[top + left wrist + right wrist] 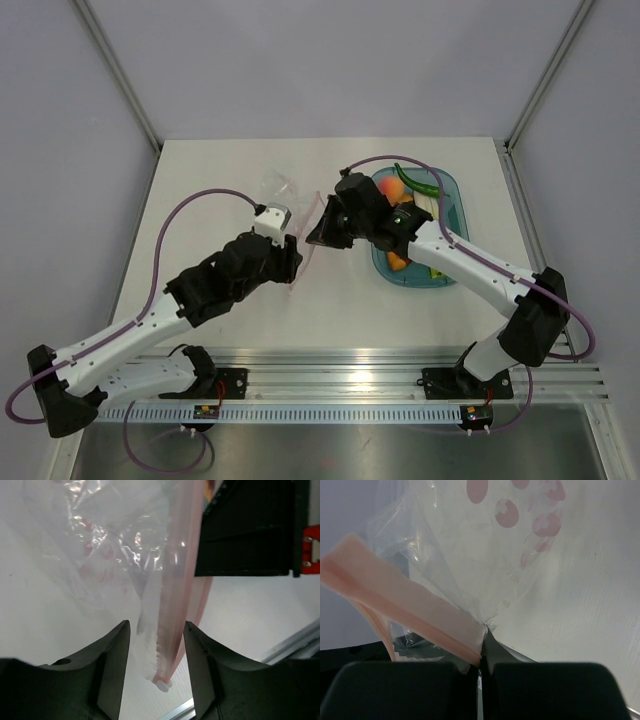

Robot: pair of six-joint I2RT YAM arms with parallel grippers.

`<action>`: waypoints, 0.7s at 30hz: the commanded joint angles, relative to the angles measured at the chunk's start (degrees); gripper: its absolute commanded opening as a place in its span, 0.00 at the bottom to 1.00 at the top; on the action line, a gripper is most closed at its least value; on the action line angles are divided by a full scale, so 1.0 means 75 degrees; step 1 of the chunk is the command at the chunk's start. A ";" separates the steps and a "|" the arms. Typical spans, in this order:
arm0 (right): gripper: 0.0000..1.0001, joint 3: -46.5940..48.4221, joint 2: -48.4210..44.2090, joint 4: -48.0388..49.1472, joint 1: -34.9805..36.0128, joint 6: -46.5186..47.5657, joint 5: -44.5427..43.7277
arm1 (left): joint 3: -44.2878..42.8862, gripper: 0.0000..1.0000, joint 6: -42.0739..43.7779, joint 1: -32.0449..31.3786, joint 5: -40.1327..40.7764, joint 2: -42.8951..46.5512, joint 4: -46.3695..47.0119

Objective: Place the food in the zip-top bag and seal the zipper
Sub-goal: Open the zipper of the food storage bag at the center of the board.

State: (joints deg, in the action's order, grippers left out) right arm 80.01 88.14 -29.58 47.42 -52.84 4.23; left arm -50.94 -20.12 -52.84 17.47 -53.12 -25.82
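Note:
The clear zip-top bag [280, 188] hangs lifted between my two grippers at the table's middle. Its pinkish-red zipper [308, 250] runs down between them. My right gripper [320, 232] is shut on the zipper edge [410, 610] of the bag [485, 555]. My left gripper [295, 262] is open, and the zipper [177, 580] passes between its jaws without touching either. The bag [110, 545] looks empty. The food lies in the teal tray [452, 190]: a peach [392, 187], a dark green chili [415, 181], a whitish piece [426, 205] and an orange wedge [398, 262].
The right arm crosses over the teal tray and hides part of it. The right gripper's black body [250, 530] is close in front of the left gripper. Grey walls enclose the table on three sides. A metal rail [350, 365] runs along the near edge.

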 commanded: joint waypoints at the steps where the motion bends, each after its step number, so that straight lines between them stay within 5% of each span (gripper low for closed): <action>1: 0.00 -0.0109 -0.0372 0.0206 -0.0076 -0.0080 0.0081 | -0.0134 0.47 -0.0072 -0.0033 0.1395 0.0052 0.0479; 8: 0.00 -0.0694 -0.0747 0.0171 -0.0182 0.0061 0.0092 | -0.0485 0.16 0.0198 -0.0010 0.2134 -0.0159 0.0139; 9: 0.00 -0.0834 -0.0771 0.0159 -0.0193 0.0119 0.0092 | -0.0555 0.00 0.0221 0.0014 0.2158 -0.0159 0.0022; 21: 0.00 -0.0074 -0.0537 -0.0696 -0.0463 0.1104 0.0384 | -0.4503 0.00 0.0749 0.1396 -0.0020 -0.1189 -0.4055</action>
State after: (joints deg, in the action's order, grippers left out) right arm 76.34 83.59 -32.40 44.95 -47.97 6.20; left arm -78.30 -16.75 -44.36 21.02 -60.55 -46.22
